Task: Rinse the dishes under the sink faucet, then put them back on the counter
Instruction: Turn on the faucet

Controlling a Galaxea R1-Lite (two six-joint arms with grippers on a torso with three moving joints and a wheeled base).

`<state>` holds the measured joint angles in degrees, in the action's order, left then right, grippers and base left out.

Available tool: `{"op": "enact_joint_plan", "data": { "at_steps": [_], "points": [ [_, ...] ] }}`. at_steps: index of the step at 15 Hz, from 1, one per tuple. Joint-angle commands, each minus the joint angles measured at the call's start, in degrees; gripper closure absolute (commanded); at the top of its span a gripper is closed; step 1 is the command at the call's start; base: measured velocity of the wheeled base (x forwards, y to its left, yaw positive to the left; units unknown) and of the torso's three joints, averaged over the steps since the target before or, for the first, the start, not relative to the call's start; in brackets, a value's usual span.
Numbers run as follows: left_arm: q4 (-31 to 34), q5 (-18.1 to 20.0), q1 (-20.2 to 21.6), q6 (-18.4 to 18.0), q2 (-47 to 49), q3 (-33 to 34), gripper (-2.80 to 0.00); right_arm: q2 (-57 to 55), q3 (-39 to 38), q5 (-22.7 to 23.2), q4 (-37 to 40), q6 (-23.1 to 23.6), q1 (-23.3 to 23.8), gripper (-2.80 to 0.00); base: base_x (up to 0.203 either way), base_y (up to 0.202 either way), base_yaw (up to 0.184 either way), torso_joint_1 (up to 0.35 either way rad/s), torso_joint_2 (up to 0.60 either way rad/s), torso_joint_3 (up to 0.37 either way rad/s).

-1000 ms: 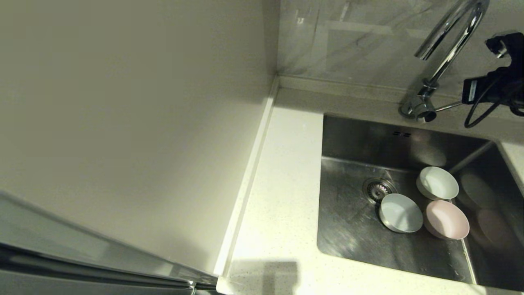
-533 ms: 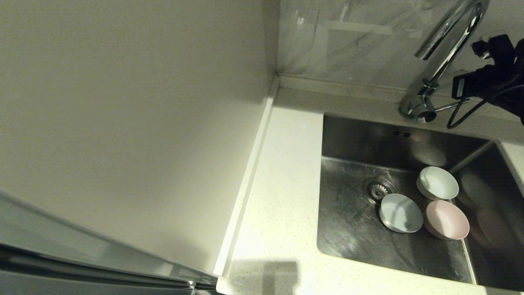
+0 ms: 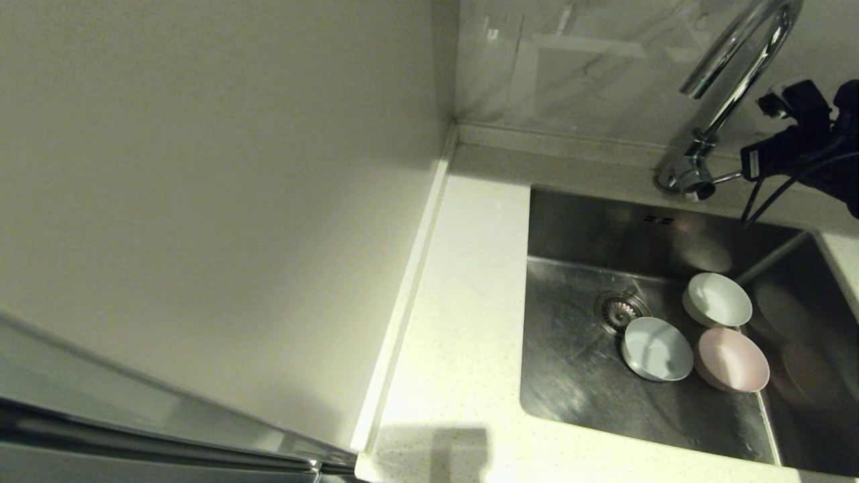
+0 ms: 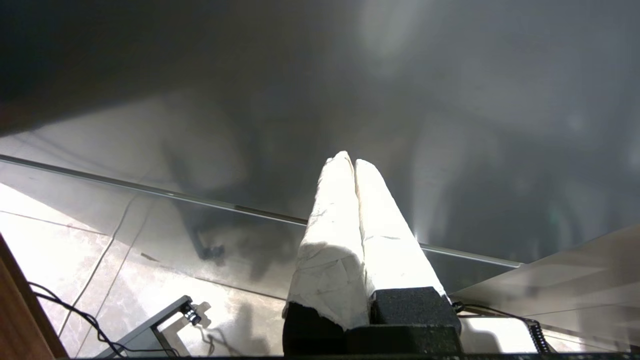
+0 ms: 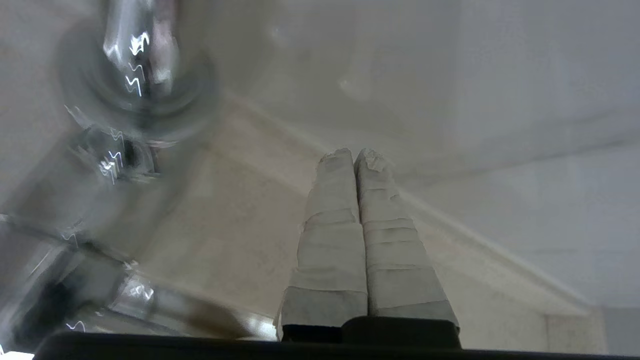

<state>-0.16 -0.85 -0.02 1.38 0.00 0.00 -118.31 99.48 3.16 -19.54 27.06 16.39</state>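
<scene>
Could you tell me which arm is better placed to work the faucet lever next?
Right. The right gripper, shut, sits beside the faucet near its lever; the left gripper is away from the sink.

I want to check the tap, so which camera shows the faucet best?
The head view: the faucet shows its arched spout, base and side lever behind the sink. The right wrist view catches only its blurred chrome base; the left wrist view shows none of it.

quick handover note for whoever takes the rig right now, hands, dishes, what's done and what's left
Right hand: shut, empty, beside the faucet base, near its side lever.
Left hand: shut, empty, parked away from the sink.
Dishes: white bowl, blue-grey bowl and pink bowl sit upright in the sink beside the drain.
Done: bowls are in the sink.
Left: no water visible; turn on, rinse, return all three to the counter.
</scene>
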Motion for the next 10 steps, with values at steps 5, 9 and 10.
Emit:
{"op": "enact_joint_plan", "data": {
  "at_steps": [5,9,10],
  "points": [
    [0.0,0.0,0.0,0.0,-0.3,0.0,0.00,2.8,-0.7,-2.4,10.2,4.2,0.2,0.00,0.000,0.000,0.000,0.000,0.00,0.000],
    [0.0,0.0,0.0,0.0,-0.3,0.0,0.00,3.9,-1.0,-2.4,11.2,4.7,0.3,0.00,0.000,0.000,0.000,0.000,0.00,0.000],
    [0.0,0.0,0.0,0.0,-0.3,0.0,0.00,4.2,-0.9,-2.4,11.2,4.8,0.3,0.00,0.000,0.000,0.000,0.000,0.00,0.000]
  ]
}}
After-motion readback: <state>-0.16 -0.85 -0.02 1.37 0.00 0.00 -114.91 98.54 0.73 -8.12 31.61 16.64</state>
